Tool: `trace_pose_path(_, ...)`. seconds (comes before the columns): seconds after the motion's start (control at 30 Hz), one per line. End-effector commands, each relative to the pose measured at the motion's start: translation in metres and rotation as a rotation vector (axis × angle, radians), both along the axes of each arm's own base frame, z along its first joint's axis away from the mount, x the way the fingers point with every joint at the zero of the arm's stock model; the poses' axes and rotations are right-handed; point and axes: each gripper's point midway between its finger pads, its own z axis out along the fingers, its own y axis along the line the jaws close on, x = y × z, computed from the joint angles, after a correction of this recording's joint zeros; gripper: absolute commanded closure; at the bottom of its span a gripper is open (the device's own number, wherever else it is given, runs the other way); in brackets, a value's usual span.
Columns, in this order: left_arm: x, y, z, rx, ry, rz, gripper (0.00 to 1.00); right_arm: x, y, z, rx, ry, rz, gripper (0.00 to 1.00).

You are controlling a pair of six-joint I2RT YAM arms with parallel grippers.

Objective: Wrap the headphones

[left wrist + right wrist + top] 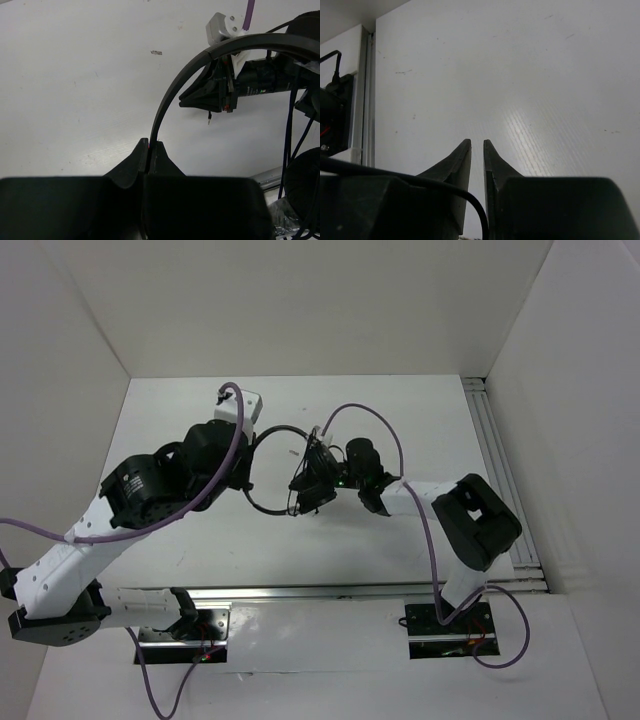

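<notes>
The left claw [150,144] pinches the headband [172,87] of the small black on-ear headphones [308,480], over mid white worktop [400,410]. The right claw [477,144] is narrow, its grip empty. So slight a pinch may let them twist free.

The white table [400,405] stands inside a plain white enclosure: a back wall [300,300], a left wall [50,400] and a right wall [585,400] close it on three sides. An aluminium rail [497,465] runs along the table's right edge, and a second rail [330,591] along its near edge. The light is soft and even. The surface carries a few small dark specks [156,52].
</notes>
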Motion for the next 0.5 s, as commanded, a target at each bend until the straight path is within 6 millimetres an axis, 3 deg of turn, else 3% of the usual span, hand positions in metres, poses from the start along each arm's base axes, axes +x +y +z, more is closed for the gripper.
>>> trace_pose_path(0.0, 0.007, 0.003, 0.03, -0.119, -0.074, 0.085, 1.0, 0.0, 0.0, -0.005, 0.035, -0.004, 0.026, 0.76)
trace_pose_path(0.23, 0.01, 0.016, 0.039, -0.143, -0.099, 0.184, 1.0, -0.007, -0.011, -0.032, 0.003, 0.054, 0.013, 0.7)
trace_pose_path(0.27, 0.01, 0.016, 0.039, -0.144, -0.099, 0.184, 1.0, -0.006, -0.009, -0.026, 0.022, 0.043, 0.012, 0.7)
trace_pose_path(0.43, 0.011, 0.018, 0.04, -0.157, -0.105, 0.208, 1.0, -0.012, -0.009, -0.046, 0.022, 0.097, 0.024, 0.7)
trace_pose_path(0.47, 0.01, 0.02, 0.042, -0.165, -0.109, 0.208, 1.0, -0.01, -0.008, -0.039, 0.044, 0.081, 0.023, 0.7)
